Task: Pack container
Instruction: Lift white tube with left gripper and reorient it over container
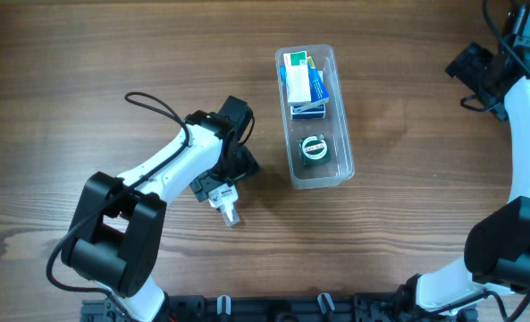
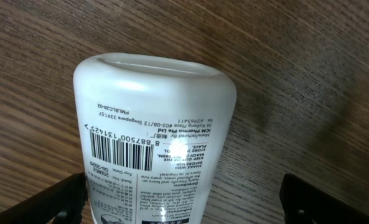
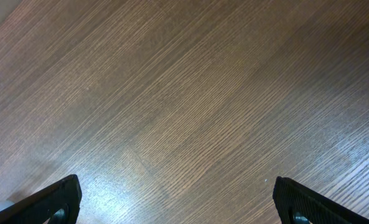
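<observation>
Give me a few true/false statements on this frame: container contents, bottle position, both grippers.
1. The clear plastic rectangular container holds blue-and-white boxes and a round green-and-white item. True.
2. The right gripper grips a box. False: its fingers are apart with nothing between them, over the bare wooden table.
3. A white plastic bottle with a barcode label sits between the left gripper's fingers. True.
4. The white bottle is already inside the container. False: it is outside, to the left of the container, at the left gripper.
5. The left gripper is clamped shut. False: its fingers are spread wide, and the right-hand one in the wrist view is clear of the bottle.
</observation>
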Robot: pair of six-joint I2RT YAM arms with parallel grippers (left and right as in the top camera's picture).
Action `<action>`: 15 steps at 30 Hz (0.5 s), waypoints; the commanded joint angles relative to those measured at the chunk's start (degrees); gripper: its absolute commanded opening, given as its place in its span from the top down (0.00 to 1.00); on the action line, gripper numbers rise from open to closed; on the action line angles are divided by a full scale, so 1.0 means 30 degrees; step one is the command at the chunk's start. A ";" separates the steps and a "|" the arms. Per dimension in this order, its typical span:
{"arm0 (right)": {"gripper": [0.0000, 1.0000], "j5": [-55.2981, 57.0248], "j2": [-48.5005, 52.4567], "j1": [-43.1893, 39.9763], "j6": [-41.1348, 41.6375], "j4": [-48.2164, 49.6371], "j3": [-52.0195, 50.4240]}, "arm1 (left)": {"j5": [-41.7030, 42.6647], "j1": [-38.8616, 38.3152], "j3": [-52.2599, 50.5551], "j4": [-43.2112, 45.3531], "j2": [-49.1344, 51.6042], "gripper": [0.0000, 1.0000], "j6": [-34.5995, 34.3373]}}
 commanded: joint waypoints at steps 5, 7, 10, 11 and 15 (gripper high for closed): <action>0.00 -0.0029 0.0262 0.0102 0.0226 0.0000 -0.0117 | -0.0707 0.0087 -0.0168 0.0022 -0.0051 0.00 0.0452; 0.00 -0.0029 0.0262 0.0102 0.0226 0.0000 -0.0117 | -0.0692 0.0087 -0.0168 -0.0058 -0.0051 0.00 0.0444; 0.00 -0.0029 0.0262 0.0102 0.0226 -0.0007 -0.0117 | -0.0685 0.0087 -0.0386 -0.0066 -0.0051 0.00 0.0437; 0.00 -0.0029 0.0262 0.0102 0.0226 0.0000 -0.0117 | -0.0678 0.0087 -0.0576 0.0058 -0.0051 0.00 0.0437; 0.00 -0.0029 0.0262 0.0102 0.0226 0.0000 -0.0117 | -0.0605 0.0087 -0.1836 0.1253 -0.0051 0.00 0.0379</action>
